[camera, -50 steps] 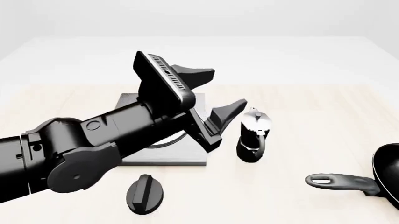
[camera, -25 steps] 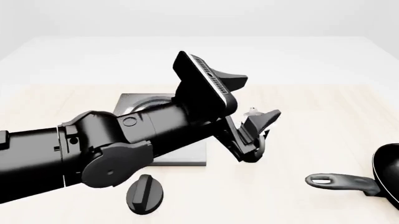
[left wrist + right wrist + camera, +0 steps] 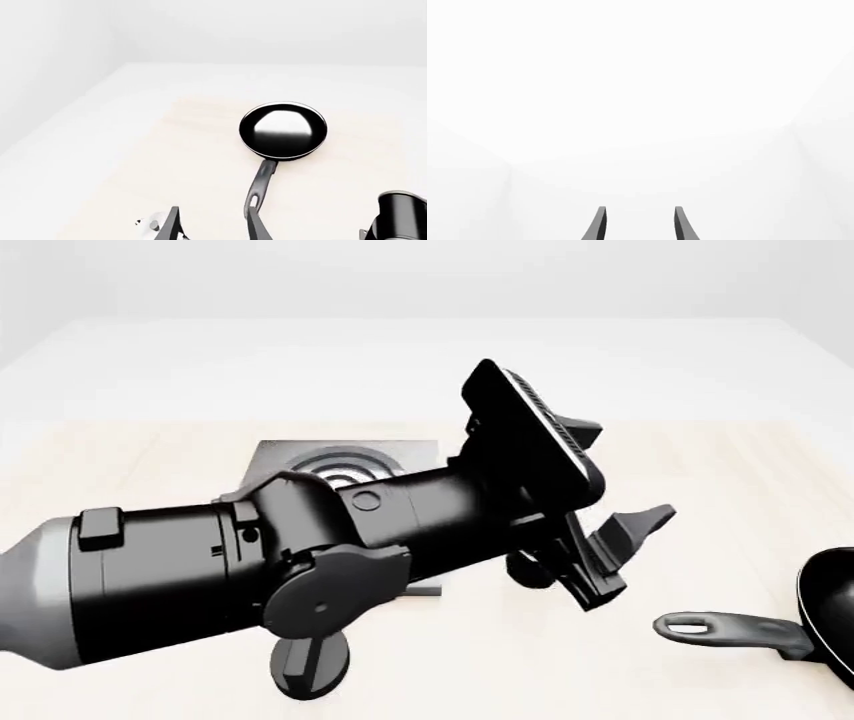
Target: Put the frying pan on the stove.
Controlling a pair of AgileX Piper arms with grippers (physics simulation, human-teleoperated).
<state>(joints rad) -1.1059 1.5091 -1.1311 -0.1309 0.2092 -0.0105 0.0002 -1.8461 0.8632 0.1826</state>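
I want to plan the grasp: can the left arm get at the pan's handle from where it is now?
Probably yes. The left pincer is open, and the handle lies bare on the table with nothing between them. The coffee pot stands off to one side.

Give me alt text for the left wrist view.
A black frying pan lies on a pale table, its handle reaching toward the open left hand, which holds nothing. A dark object sits partly cut off at one edge.
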